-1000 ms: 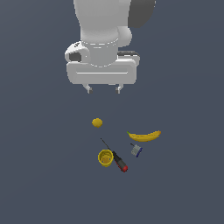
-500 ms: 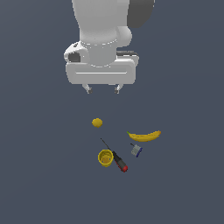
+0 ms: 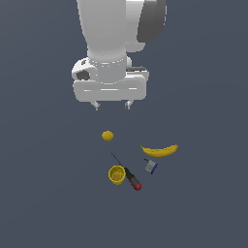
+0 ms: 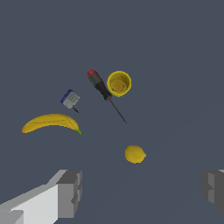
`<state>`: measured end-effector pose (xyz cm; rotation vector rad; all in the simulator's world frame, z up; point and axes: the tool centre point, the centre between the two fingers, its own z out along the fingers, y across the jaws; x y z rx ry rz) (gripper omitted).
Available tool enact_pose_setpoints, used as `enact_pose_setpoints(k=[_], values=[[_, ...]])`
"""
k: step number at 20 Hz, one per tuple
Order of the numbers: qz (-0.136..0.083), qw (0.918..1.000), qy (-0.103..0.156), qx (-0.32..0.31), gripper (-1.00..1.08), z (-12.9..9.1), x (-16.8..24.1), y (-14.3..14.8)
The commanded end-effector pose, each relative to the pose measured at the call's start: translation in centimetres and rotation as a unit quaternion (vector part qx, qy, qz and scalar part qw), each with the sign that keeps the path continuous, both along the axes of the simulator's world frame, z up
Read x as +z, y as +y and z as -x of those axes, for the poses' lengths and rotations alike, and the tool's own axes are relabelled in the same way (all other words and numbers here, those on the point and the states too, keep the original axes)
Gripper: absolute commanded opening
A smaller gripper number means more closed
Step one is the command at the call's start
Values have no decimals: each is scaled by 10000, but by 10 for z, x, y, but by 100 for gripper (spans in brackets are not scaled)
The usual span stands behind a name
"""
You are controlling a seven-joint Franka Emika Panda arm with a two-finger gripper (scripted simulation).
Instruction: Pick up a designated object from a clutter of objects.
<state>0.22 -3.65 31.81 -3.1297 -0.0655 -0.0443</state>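
Observation:
The lemon (image 3: 107,136) is a small round yellow ball lying alone on the dark floor; it also shows in the wrist view (image 4: 134,154). My gripper (image 3: 112,105) hangs open and empty above and behind it, fingers wide apart; in the wrist view the gripper (image 4: 142,192) has the lemon just ahead of the gap between its fingers. Beyond the lemon lie the yellow cup (image 3: 116,175) (image 4: 119,83), the red-and-black screwdriver (image 3: 128,175) (image 4: 102,90), the small grey-blue item (image 3: 151,166) (image 4: 70,99) and the banana (image 3: 159,150) (image 4: 50,122).
The dark grey floor (image 3: 48,203) spreads flat in all directions around the small cluster. The arm's white body (image 3: 109,43) fills the upper middle of the exterior view.
The gripper has moved slightly down toward the lemon. The objects have not moved.

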Motion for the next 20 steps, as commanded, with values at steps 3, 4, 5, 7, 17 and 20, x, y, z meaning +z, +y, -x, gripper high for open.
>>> enact_pose_setpoints(k=[3, 4, 5, 7, 17, 20], values=[[23, 9996, 12, 282, 100, 1, -23, -6], [28, 9993, 14, 361, 100, 1, -30, -8], [34, 9990, 17, 445, 100, 1, -37, -9], [47, 9980, 24, 631, 100, 3, -52, -13], [98, 9850, 67, 1720, 100, 22, -135, -33], [105, 9787, 80, 2049, 100, 31, -159, -38]])
